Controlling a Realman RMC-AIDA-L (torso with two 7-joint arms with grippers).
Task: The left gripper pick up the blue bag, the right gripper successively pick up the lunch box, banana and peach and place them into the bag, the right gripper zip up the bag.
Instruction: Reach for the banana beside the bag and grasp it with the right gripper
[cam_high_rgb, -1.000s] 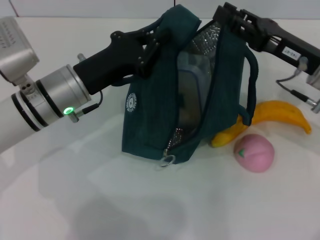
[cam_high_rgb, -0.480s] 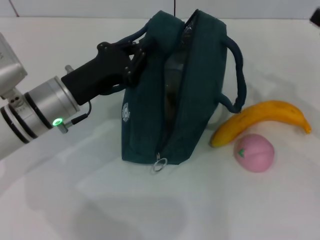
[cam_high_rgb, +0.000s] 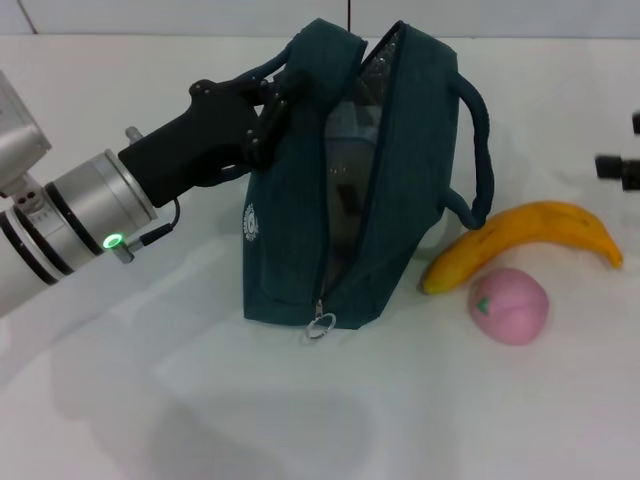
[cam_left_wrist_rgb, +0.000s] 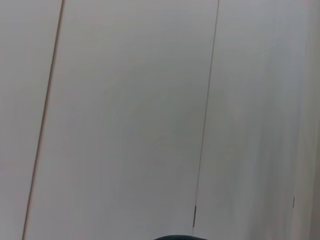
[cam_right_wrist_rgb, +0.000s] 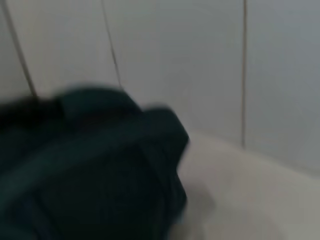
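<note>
White worktop carries one bag (cam_high_rgb: 300, 240) at frame centre, unzipped — lunch box (cam_high_rgb: 345, 150) inside. Left gripper (cam_high_rgb: 275, 105) fingers clamp its left side. One banana (cam_high_rgb: 520, 240), one peach (cam_high_rgb: 510, 305) lower right. Right gripper (cam_high_rgb: 620, 165) — fingers at far right edge.

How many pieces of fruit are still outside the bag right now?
2. The banana lies on the table to the right of the blue bag, and the peach sits just in front of it. Nothing more shows.

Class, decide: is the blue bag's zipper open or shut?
Open: the blue bag gapes along its top, silver lining visible inside.
</note>
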